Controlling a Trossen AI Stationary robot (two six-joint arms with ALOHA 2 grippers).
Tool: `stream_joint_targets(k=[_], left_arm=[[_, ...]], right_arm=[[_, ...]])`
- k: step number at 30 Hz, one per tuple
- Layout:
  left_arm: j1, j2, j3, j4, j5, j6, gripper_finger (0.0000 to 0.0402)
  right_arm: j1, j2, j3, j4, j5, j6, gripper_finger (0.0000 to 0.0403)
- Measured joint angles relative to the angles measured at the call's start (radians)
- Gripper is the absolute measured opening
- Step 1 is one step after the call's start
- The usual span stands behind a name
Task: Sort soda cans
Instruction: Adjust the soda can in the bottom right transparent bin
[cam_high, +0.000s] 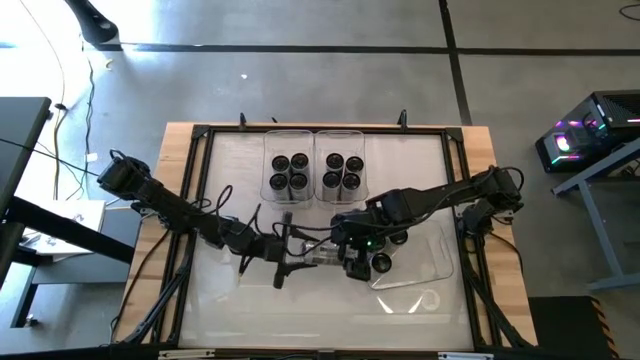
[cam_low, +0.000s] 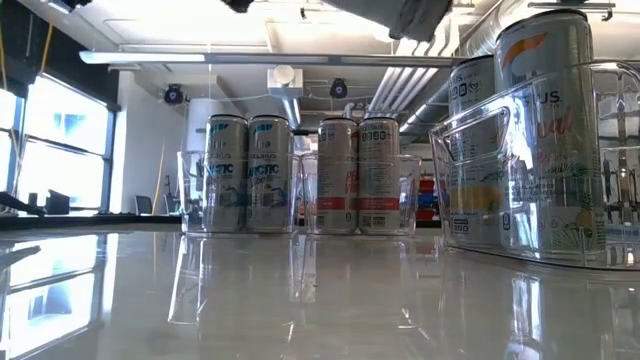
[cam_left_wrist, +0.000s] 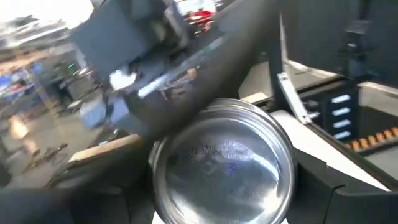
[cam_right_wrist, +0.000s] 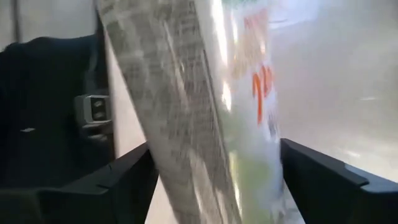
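My left gripper (cam_high: 287, 258) and right gripper (cam_high: 350, 258) met over the middle of the table (cam_high: 230, 300), nose to nose. One can (cam_high: 318, 257) lay on its side between them, off the tabletop. In my left wrist view its shiny end (cam_left_wrist: 224, 162) faced the camera and sat in that gripper's gap. In my right wrist view its printed side (cam_right_wrist: 211, 124) ran tilted through the other gripper's gap. My left gripper was clamped on the can, but for my right gripper I could not tell whether it was clamped on the can or merely standing around it.

Two far bins (cam_high: 268, 150) stood side by side at the back edge. Each held four upright cans (cam_high: 290, 170), which in the low view showed as two pairs (cam_low: 248, 175). A near bin (cam_high: 440, 265) lay on the right side of the table, just beside my right gripper, with more cans (cam_low: 545, 120) upright in it.
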Motion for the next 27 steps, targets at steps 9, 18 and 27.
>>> stream_joint_targets(k=[9,18,27], left_arm=[[-0.001,-0.198,-0.360,0.387,-0.113,-0.190,0.0244],[0.022,-0.315,-0.584,0.815,0.036,-0.262,0.0244],[0.019,-0.337,-0.518,0.803,0.215,-0.253,0.0244]], right_arm=[[0.069,-0.168,0.000,-0.167,0.438,0.019,0.0319],[0.247,-0.168,-0.002,0.351,0.907,-0.445,0.0320],[0.198,-0.035,-0.004,0.748,0.858,-0.911,0.0321]])
